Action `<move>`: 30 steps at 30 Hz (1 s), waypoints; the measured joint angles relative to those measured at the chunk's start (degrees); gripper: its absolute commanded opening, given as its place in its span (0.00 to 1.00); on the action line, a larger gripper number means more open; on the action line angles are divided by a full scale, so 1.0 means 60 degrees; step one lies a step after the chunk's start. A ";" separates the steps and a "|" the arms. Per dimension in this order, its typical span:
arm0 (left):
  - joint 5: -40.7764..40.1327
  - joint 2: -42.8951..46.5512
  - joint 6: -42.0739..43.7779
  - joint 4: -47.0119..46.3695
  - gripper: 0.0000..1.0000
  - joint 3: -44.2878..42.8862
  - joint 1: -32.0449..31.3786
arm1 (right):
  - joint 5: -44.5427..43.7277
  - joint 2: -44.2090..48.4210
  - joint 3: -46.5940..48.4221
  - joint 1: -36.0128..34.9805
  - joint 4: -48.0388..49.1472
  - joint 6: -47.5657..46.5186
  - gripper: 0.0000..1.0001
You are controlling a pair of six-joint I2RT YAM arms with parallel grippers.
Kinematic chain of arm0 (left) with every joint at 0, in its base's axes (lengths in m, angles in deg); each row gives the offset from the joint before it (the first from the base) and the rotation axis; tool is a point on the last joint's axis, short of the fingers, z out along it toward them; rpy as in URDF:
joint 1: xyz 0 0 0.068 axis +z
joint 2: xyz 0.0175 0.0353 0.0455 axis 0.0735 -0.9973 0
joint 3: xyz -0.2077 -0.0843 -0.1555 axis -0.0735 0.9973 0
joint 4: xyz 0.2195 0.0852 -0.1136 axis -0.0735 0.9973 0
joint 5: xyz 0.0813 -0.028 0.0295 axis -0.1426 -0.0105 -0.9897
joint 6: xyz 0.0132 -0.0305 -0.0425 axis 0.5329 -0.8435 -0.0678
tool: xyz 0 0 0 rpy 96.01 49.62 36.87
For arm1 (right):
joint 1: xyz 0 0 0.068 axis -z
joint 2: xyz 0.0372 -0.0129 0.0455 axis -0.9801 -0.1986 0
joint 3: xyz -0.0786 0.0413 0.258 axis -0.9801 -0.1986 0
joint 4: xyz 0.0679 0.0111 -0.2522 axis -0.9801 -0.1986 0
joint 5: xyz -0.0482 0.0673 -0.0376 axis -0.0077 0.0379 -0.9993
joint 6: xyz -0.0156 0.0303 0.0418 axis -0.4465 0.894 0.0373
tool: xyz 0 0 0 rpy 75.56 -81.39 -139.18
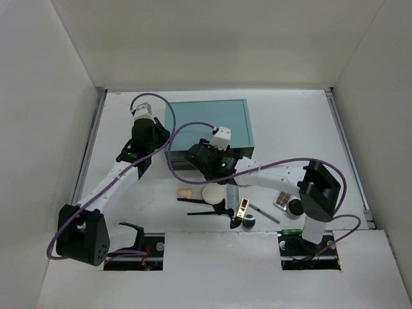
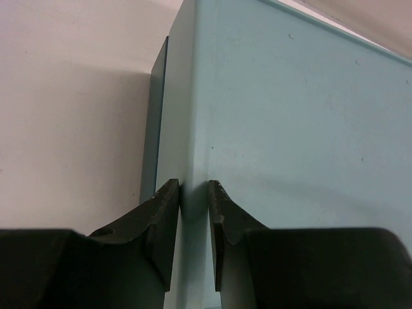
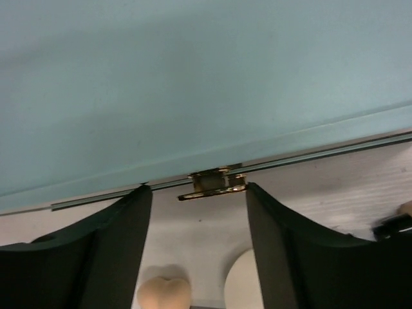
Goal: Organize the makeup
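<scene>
The makeup lies on the table in front of the teal drawer box (image 1: pixel 206 122): a peach egg sponge (image 1: pixel 185 192), a round cream puff (image 1: pixel 211 194), black brushes (image 1: pixel 201 213), a gold-edged palette (image 1: pixel 243 207), a black jar (image 1: pixel 248 222), a pencil (image 1: pixel 264 214), an eyeshadow palette (image 1: pixel 283 200) and a second jar (image 1: pixel 295 206). My right gripper (image 3: pixel 196 187) is open at the box's front, its jaws either side of a gold knob (image 3: pixel 212 183). The sponge (image 3: pixel 163 293) and puff (image 3: pixel 243 283) show below it. My left gripper (image 2: pixel 193 187) is nearly closed, its tips against the box's left front corner (image 2: pixel 193 116).
White walls enclose the table on three sides. The box (image 2: pixel 296 129) stands at the middle back. The right arm (image 1: pixel 270 172) stretches over the makeup from the right. Two cut-outs at the near edge hold the arm bases.
</scene>
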 measured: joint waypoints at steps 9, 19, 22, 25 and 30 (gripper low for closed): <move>-0.0044 -0.0051 0.0004 -0.0295 0.05 0.0091 0.0000 | -0.0222 0.0047 -0.0255 -0.0040 0.0051 0.0058 0.16; -0.0102 -0.0073 0.0000 -0.0543 0.03 0.0208 -0.0018 | -0.0933 0.0674 -0.1122 -0.1359 -0.0463 0.0852 0.13; -0.0146 -0.0120 0.0000 -0.0623 0.03 0.0211 -0.0018 | -0.1035 0.0703 -0.1122 -0.1687 -0.0900 0.1268 0.14; -0.0178 -0.0197 -0.0004 -0.0729 0.03 0.0208 -0.0018 | -0.1118 0.0714 -0.1115 -0.1916 -0.1220 0.1632 0.21; -0.0215 -0.0430 -0.0004 -0.0947 0.03 0.0117 -0.0018 | -0.1016 0.0812 -0.1100 -0.2055 -0.1504 0.1851 0.46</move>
